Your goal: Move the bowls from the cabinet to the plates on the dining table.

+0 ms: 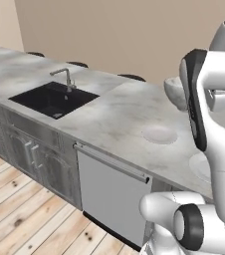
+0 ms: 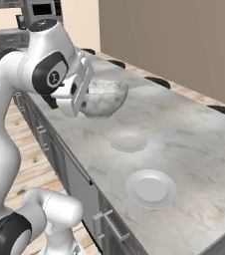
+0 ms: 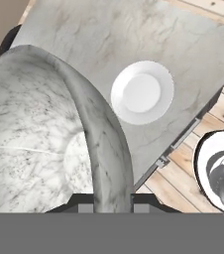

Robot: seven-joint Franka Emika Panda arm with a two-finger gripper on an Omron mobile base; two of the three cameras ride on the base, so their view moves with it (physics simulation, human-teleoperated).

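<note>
My gripper [image 2: 87,95] is shut on the rim of a pale grey-white marbled bowl [image 2: 103,97], held in the air above the dining table [image 2: 194,134]. In the left base view the bowl [image 1: 175,92] peeks out from behind my arm. In the hand view the bowl [image 3: 34,139] looms at the left, its wall pinched between the fingertips [image 3: 85,202]. Two plates lie on the marble: one [image 2: 128,141] just below and in front of the bowl, the other [image 2: 151,188] nearer the table's edge. The hand view looks down on one plate [image 3: 142,93]. The cabinet is in view.
A black sink [image 1: 52,98] with a faucet [image 1: 64,77] is set into the table to the left. A dishwasher front [image 1: 109,191] sits under the edge. Dark stools [image 2: 157,81] line the far side. A black microwave [image 2: 42,10] stands far back.
</note>
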